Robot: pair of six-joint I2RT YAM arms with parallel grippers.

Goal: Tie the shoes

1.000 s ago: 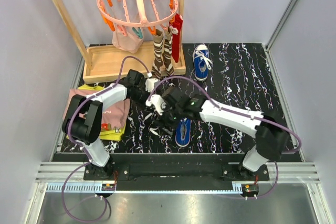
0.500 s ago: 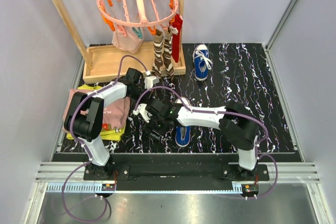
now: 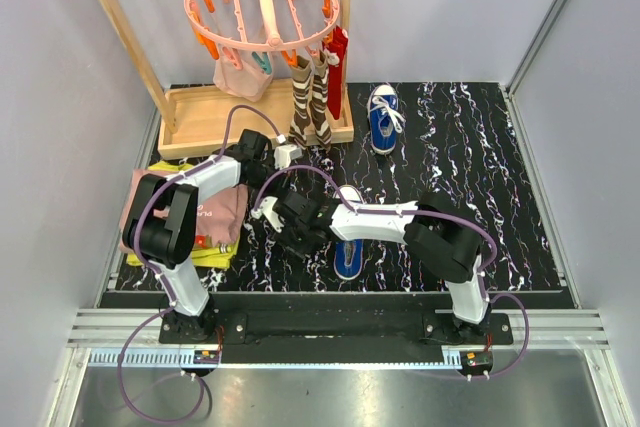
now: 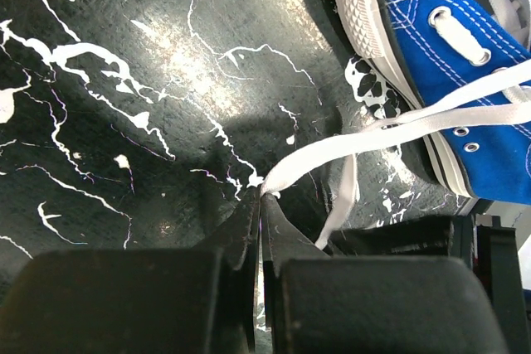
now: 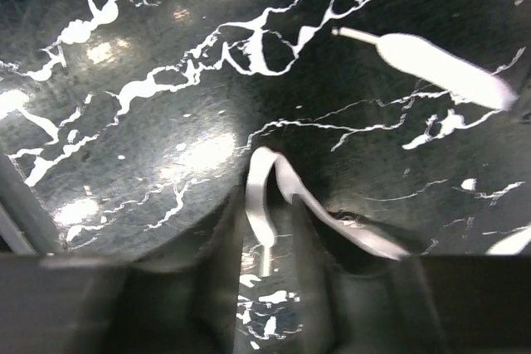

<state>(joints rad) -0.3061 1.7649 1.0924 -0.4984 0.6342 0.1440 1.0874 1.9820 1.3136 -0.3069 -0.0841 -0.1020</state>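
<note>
One blue shoe (image 3: 348, 245) lies at the front middle of the mat, and the other shoe (image 3: 383, 118) stands at the back. In the left wrist view the near shoe (image 4: 465, 64) is at the upper right. Its white lace (image 4: 348, 145) runs taut down to my left gripper (image 4: 262, 195), which is shut on the lace end. My left gripper (image 3: 283, 157) is left of and behind the near shoe. My right gripper (image 3: 272, 215) is left of that shoe, low over the mat. Its fingers (image 5: 222, 238) stand narrowly apart, with a lace loop (image 5: 264, 192) between them, draped over the right finger.
A wooden tray (image 3: 205, 119) with a pink peg hanger (image 3: 262, 2) and hanging striped socks (image 3: 311, 102) stands at the back left. Folded clothes (image 3: 215, 217) lie at the mat's left edge. A loose lace end (image 5: 431, 62) lies on the black marbled mat (image 3: 470, 147).
My right gripper has moved left, away from the near shoe, and its arm has folded in closer. My left gripper has stayed in place with the lace.
</note>
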